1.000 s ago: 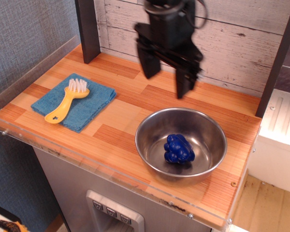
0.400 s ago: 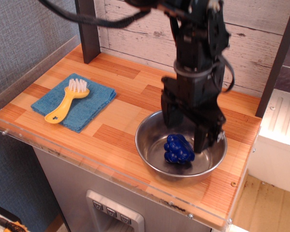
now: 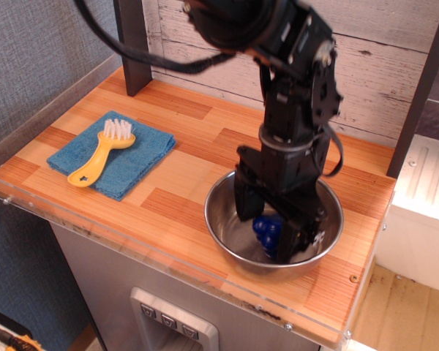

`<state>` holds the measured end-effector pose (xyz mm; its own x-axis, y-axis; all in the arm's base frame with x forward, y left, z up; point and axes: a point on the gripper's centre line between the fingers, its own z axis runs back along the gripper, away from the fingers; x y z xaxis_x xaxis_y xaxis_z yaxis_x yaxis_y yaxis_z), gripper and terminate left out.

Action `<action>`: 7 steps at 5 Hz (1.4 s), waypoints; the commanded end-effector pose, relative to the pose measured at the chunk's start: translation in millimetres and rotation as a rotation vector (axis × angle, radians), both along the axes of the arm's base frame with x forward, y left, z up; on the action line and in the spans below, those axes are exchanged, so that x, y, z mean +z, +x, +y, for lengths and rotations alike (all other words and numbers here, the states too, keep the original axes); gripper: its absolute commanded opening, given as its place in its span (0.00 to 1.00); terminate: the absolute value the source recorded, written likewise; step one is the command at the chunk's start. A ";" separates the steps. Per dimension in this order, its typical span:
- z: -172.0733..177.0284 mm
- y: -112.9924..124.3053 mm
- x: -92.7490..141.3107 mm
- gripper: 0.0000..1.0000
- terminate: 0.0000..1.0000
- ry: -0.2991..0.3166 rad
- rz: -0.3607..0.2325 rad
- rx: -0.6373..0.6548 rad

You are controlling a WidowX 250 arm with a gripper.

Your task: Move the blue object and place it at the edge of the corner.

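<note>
blue object (image 3: 267, 229) in bowl (image 3: 221, 213), gripper (image 3: 271, 234) astride

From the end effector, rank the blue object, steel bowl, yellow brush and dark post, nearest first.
1. Blue object: between the fingers of the end effector.
2. Steel bowl: directly around it.
3. Yellow brush: far left, lying on the blue cloth.
4. Dark post: back left corner; too close to the brush to rank firmly.
</note>
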<state>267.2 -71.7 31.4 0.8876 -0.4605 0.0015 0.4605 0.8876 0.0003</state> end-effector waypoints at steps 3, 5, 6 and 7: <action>-2.6 3.1 -1.5 0.00 0.00 -0.031 -0.032 0.000; 7.3 16.2 69.2 0.00 0.00 -0.111 -0.196 0.008; 56.1 22.4 90.2 0.00 0.00 -0.052 -0.224 0.164; 105.6 27.4 82.0 0.00 0.00 -0.016 -0.189 0.288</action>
<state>301.0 34.0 99.7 0.9707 -0.1914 0.1450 0.1879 0.9815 0.0381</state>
